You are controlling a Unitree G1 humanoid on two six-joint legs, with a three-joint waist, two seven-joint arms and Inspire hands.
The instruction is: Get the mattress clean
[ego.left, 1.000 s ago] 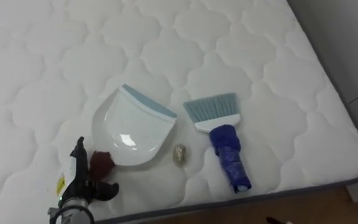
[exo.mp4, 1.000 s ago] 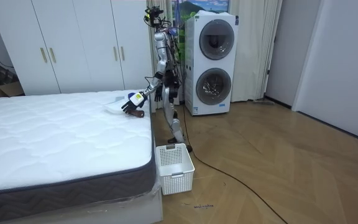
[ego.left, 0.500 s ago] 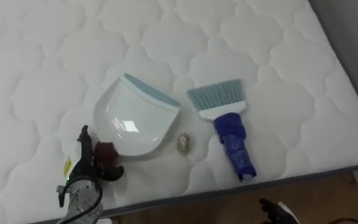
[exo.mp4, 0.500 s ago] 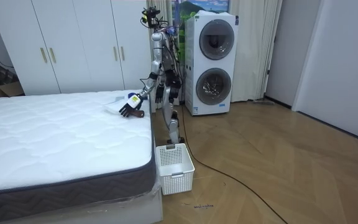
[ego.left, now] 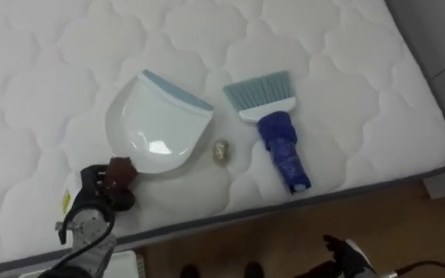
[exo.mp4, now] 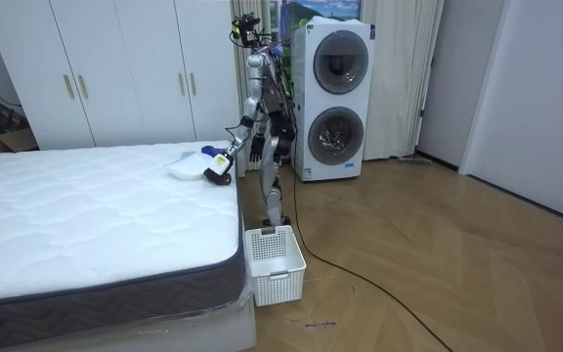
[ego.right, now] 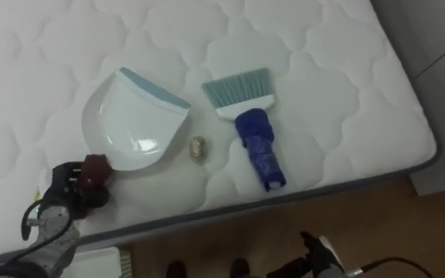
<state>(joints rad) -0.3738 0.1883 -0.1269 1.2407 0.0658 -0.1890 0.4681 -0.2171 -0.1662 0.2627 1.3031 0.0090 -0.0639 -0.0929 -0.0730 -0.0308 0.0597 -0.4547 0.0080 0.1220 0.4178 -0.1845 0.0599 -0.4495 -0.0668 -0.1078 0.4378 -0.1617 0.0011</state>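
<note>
A white dustpan (ego.left: 157, 131) with a blue-grey lip lies on the white quilted mattress (ego.left: 338, 93), near its front edge. Its dark red handle (ego.left: 120, 170) points toward me, and my left hand (ego.left: 91, 197) has its fingers curled round it. To the right of the pan lies a small crumpled beige scrap (ego.left: 221, 151). Beyond the scrap, a brush (ego.left: 276, 139) with pale blue bristles and a blue handle lies flat. My right hand (ego.left: 348, 256) hangs low over the wooden floor, off the bed. In the room view I stand at the bed's corner, left hand (exo.mp4: 219, 166) at the pan.
A white slatted basket (exo.mp4: 275, 262) stands on the floor by the bed's corner, near my feet. A stacked washer and dryer (exo.mp4: 335, 98) are behind me, with white wardrobes (exo.mp4: 115, 68) along the wall. The mattress edge (ego.left: 284, 208) runs just in front of the tools.
My left hand, open beside the dark red handle a second ago, has closed its fingers round it. The head view has shifted, so more floor and the right hand show.
</note>
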